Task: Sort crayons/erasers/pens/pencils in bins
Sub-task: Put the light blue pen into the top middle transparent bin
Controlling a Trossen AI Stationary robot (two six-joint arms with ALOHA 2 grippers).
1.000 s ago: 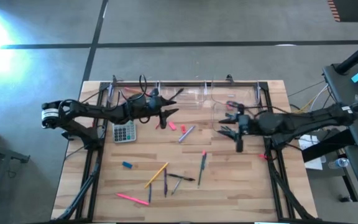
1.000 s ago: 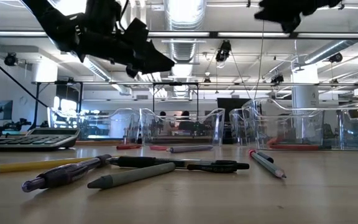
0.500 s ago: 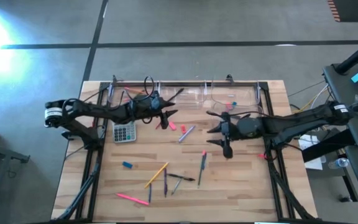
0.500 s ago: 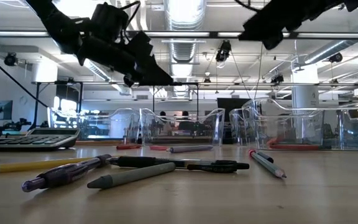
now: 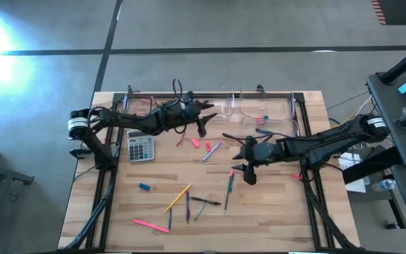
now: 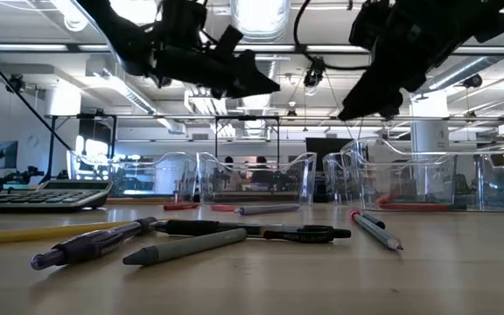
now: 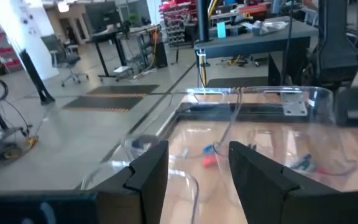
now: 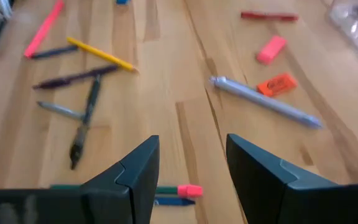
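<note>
While the dark left claw hangs empty, fingers apart, over the clear plastic bins, the dark right claw floats empty, fingers apart, above the wooden table.

Clear bins are standing at twelve o'clock; pens, pencils and erasers are lying scattered toward six.

The right gripper hangs above the wooden table with its two dark fingers apart and nothing between them. Just ahead of the fingertips lies a pencil with a pink end. Farther ahead lie a grey pen, two pink erasers, and a yellow pencil.
</note>
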